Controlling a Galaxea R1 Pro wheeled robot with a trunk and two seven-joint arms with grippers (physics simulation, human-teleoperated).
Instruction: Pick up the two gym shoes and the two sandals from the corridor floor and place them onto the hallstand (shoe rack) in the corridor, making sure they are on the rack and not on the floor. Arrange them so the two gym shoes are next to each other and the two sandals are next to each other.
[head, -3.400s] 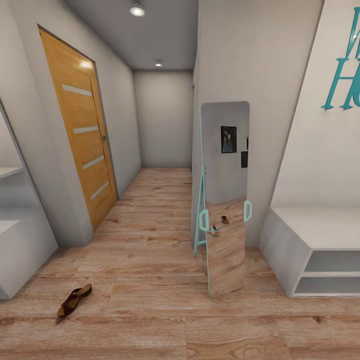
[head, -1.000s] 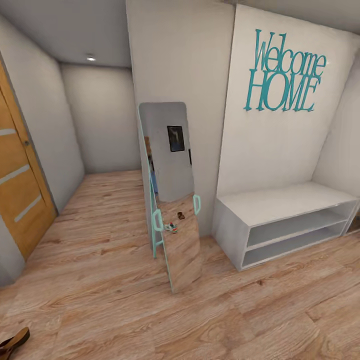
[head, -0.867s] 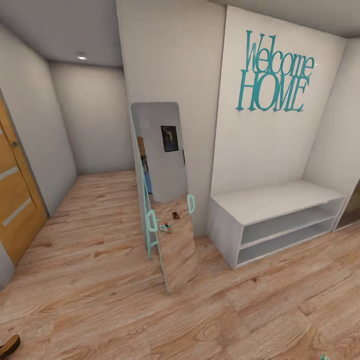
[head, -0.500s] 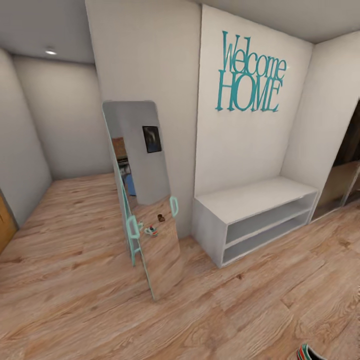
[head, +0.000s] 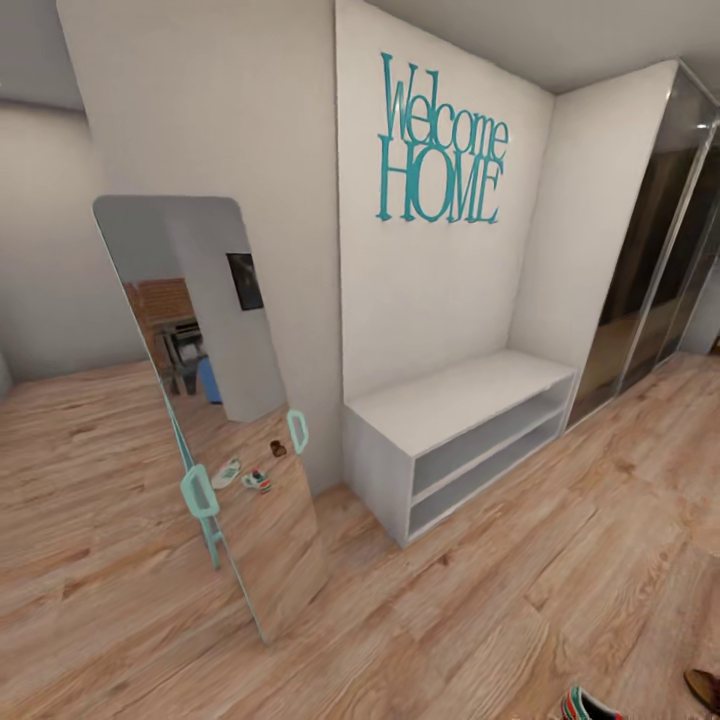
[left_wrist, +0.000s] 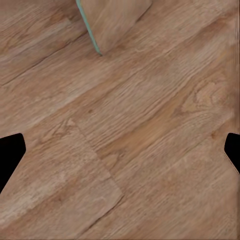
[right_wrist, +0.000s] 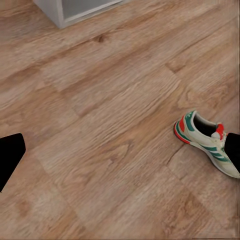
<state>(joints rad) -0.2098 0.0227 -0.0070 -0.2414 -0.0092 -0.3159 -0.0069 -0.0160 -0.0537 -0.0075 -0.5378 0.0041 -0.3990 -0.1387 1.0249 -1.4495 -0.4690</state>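
Scanning the corridor, nothing picked up yet. Left gripper spread wide, dark fingertips at both edges of its wrist view, hanging empty over bare floor; right gripper likewise wide and empty, above planks with a gym shoe lying on its sole just beside one fingertip, heel toward the white bench corner. Same gym shoe's heel peeking in at the bottom of the head view, and beside it a brown sliver, probably a sandal, too cropped to be sure. Both well apart from the low white bench under the Welcome HOME lettering; no upper shelves there, so likely not the rack wanted. Small shoe shapes reflected in the leaning mirror, hinting at more footwear lying elsewhere. Open fingers held low, apparently ready for a first grab at the nearby shoe.
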